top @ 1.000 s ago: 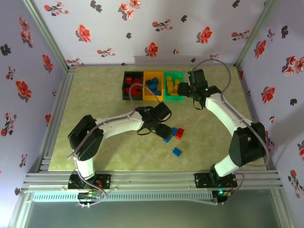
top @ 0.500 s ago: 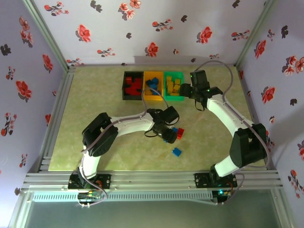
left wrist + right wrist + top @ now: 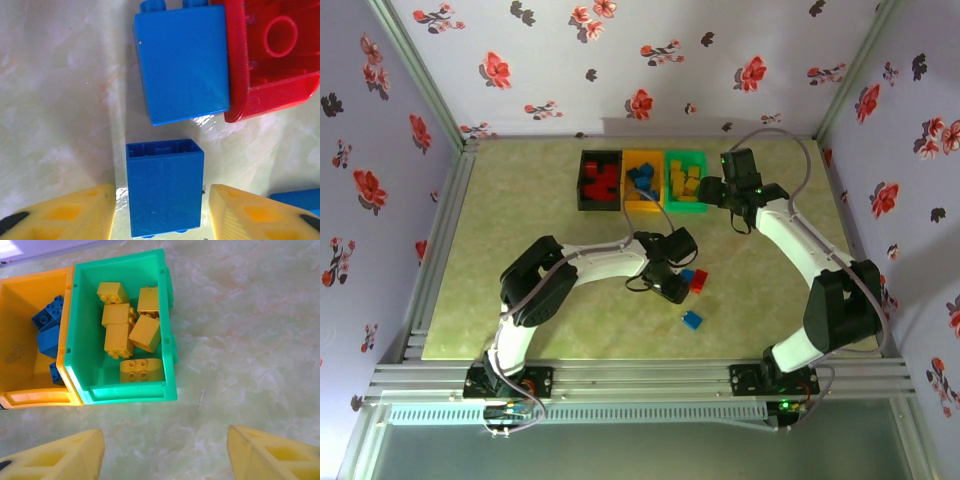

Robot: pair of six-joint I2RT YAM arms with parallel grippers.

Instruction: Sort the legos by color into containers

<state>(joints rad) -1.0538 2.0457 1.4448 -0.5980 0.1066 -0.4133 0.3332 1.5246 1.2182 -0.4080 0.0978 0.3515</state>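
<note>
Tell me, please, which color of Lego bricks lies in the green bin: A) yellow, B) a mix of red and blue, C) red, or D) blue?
A: in the right wrist view the green bin holds yellow bricks, while the blue bricks sit in the orange bin beside it.

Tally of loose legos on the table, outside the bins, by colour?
Blue legos: 3 (one between the jaws of the left claw, at; one against the red; one apart, nearer the arm bases)
Red legos: 1
Total: 4
</note>
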